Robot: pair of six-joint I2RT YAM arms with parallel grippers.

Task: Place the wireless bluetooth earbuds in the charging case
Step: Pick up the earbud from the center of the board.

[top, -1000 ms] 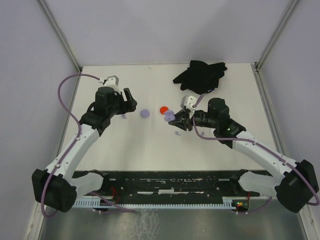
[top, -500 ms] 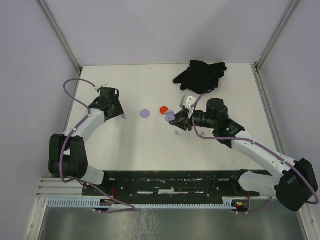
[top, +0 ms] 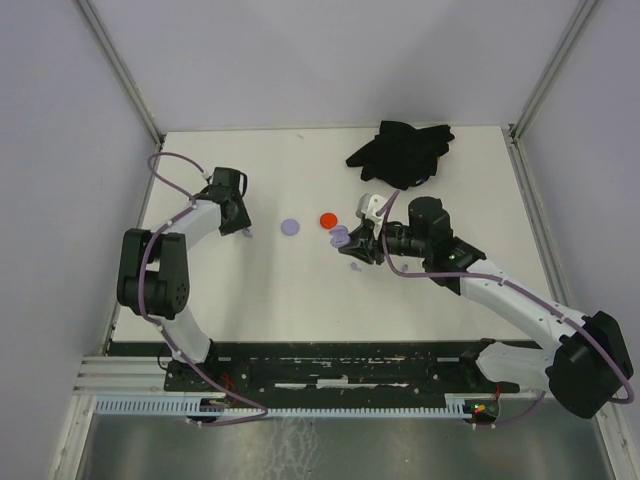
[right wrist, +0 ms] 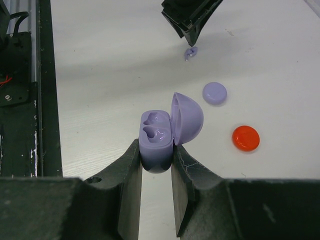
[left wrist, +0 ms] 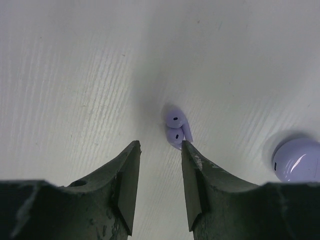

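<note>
In the left wrist view, the left gripper [left wrist: 160,146] has its jaws parted and empty, with a lavender earbud [left wrist: 176,128] just past the tips. The right wrist view shows the right gripper [right wrist: 155,146] clamping the charging case [right wrist: 156,132], lid up, both sockets unfilled.

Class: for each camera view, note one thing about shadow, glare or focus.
Left wrist view: the lavender earbud casts a soft shadow up-left; the near fingers look blurred. Right wrist view: glare glints in the charging case sockets. Top view: even, soft light.
</note>
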